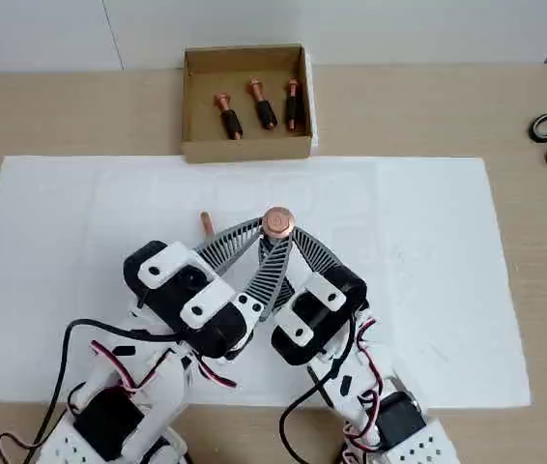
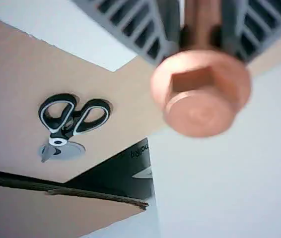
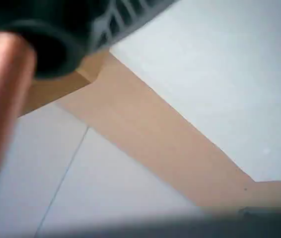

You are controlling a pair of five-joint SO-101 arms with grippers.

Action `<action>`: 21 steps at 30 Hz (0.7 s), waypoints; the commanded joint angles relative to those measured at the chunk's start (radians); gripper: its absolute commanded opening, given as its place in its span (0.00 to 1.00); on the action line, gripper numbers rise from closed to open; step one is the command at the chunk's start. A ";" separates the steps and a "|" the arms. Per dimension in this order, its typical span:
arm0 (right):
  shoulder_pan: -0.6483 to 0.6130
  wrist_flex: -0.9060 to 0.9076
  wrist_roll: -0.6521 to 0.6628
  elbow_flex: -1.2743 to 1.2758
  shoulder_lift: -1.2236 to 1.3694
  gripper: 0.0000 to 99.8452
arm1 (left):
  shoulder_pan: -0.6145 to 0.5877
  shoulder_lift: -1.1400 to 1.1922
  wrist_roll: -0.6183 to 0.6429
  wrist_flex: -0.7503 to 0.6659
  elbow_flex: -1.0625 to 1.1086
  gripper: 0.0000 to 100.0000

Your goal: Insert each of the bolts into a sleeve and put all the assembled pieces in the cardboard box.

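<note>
Left tool (image 2: 202,25) grips bolt (image 1: 278,223), right tool (image 1: 289,246) sleeve (image 3: 56,44), over white paper (image 1: 428,251) (tan table (image 1: 80,106)).

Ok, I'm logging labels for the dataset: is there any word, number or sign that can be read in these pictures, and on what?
White print on the black object near the scissors: too blurred to read.
Cardboard box, bolts, white sheet: no writing to be seen.

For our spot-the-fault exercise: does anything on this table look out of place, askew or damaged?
Only the scissors stand out: they lie on the bare table at its right edge, off the white sheet, with no part in the task. Nothing looks spilled or damaged.
</note>
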 commanded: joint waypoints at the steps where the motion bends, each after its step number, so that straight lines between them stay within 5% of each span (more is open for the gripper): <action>1: 0.007 -0.015 0.005 0.005 -0.022 0.00 | 0.005 -0.012 -0.005 -0.032 -0.001 0.01; 9: 0.007 -0.015 0.005 0.005 -0.022 0.00 | -0.107 -0.014 -0.005 -0.058 -0.016 0.01; 21: 0.007 -0.015 0.005 0.005 -0.022 0.00 | -0.077 -0.014 0.003 -0.025 -0.019 0.01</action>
